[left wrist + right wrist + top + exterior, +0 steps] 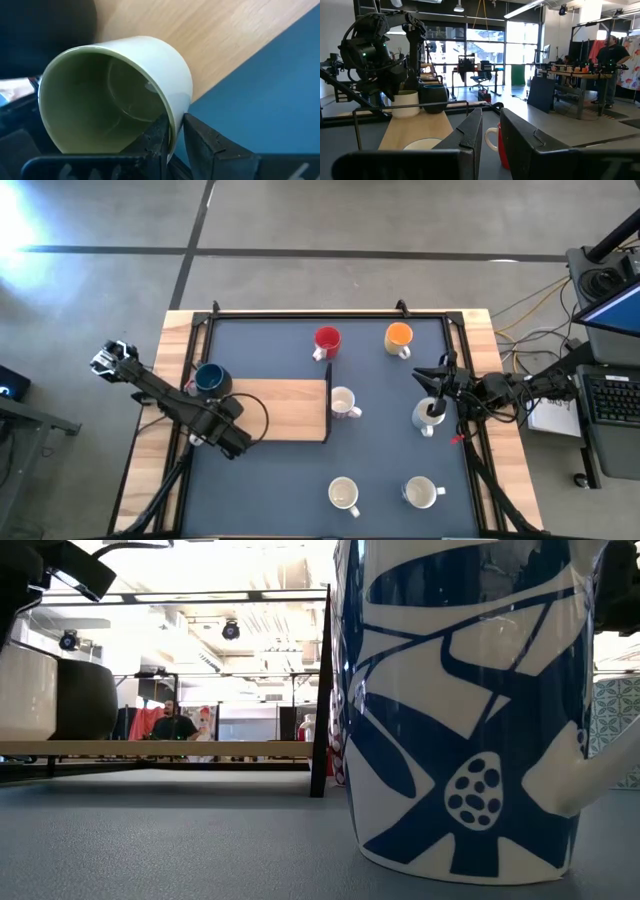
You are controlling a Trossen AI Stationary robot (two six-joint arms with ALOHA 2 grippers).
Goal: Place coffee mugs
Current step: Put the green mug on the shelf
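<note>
Gripping the olive-green mug (117, 95) by its rim, left tool (175, 142) pinching the wall.
Mug sits on the wooden board (285, 410) beside the dark blue mug (210, 380), apparently for placing; right tool (487, 145) narrow, empty.

The left hand (174, 137) shows its two dark fingers (155, 142) at the lower edge, and they pinch the rim of a pale olive green round ceramic mug (117, 97). One finger sits inside the mouth of the mug, the other finger stands outside against its wall. The mug appears tilted, with its open mouth turned to the camera, so the glossy greenish inside is visible. No handle can be seen from here. Behind the mug lies a light wooden board (210, 35). Beside the board is the dark blue surface of the desk (270, 95). A dark rounded shape (45, 27), blurred, fills one corner near the mug.
</note>
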